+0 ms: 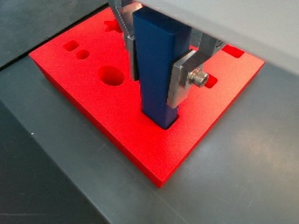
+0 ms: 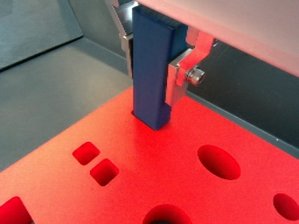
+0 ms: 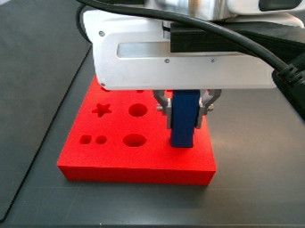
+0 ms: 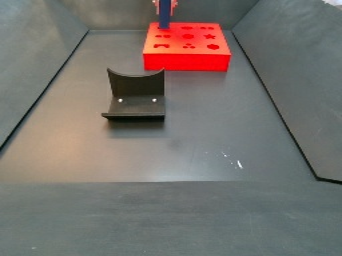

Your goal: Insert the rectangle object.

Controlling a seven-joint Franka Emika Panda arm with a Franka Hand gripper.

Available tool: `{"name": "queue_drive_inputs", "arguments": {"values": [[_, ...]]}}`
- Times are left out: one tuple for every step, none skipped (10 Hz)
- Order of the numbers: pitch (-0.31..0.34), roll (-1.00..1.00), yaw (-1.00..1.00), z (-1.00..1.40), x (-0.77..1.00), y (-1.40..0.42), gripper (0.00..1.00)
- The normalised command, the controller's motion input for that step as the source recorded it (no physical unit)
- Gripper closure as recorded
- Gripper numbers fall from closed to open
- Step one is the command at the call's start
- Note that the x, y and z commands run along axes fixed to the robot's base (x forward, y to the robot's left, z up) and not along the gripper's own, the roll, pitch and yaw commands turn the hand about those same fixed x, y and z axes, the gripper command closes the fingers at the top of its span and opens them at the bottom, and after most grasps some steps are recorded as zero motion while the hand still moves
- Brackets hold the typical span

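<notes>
The rectangle object, a tall blue bar (image 1: pixel 160 48), stands upright between the silver fingers of my gripper (image 1: pixel 152 87), which is shut on it. It shows in both wrist views (image 2: pixel 155 52) and in a side view (image 3: pixel 184 129). Its lower end meets the red board (image 1: pixel 105 118) at a slot near one edge; I cannot tell how deep it sits. The gripper (image 3: pixel 183 105) hangs straight above the board (image 3: pixel 137 162). In a side view the board (image 4: pixel 187 58) lies far back with the bar (image 4: pixel 163 12) above it.
The board has other cut-outs: a star (image 3: pixel 103 110), round holes (image 3: pixel 138 110) (image 2: pixel 218 161) and small square ones (image 2: pixel 86 153). The dark fixture (image 4: pixel 134 97) stands on the grey floor in front of the board. Dark walls enclose the floor.
</notes>
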Motion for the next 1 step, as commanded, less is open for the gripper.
{"name": "queue_drive_inputs", "arguments": {"values": [[0.000,0.00,0.00,0.00,0.00,0.00,1.00]]}}
